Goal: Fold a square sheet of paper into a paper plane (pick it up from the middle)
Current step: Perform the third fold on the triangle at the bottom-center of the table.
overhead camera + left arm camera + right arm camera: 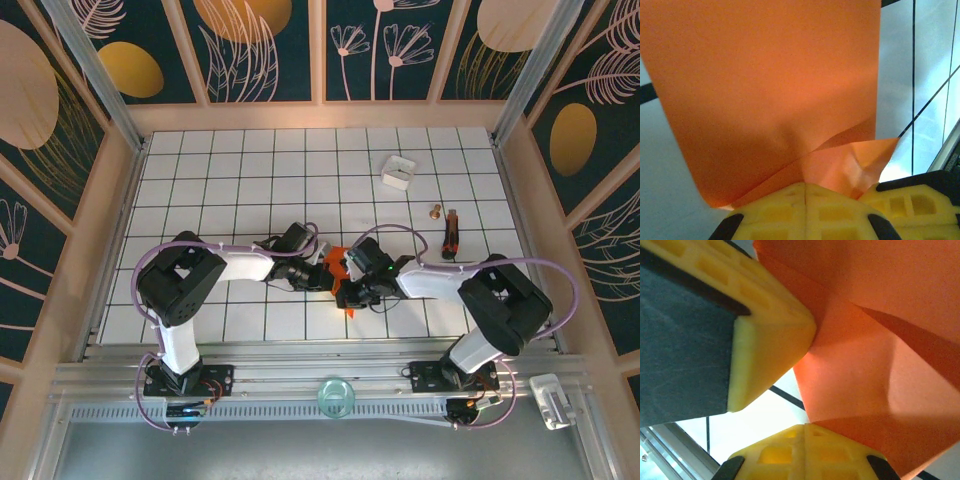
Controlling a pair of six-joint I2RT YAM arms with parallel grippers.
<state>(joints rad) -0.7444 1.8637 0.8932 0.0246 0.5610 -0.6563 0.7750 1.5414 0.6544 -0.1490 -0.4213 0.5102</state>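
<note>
Top view looks down on the table (250,160) — wrist views, pressed close, share the paper (765,90)

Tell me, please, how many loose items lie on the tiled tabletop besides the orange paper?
3, all on the far right: a white box farthest back, a small brass piece nearer, and a red-and-black tool just right of it. Others may lie hidden.

No text, label, brand, number or sign can be read on anything in view.
</note>
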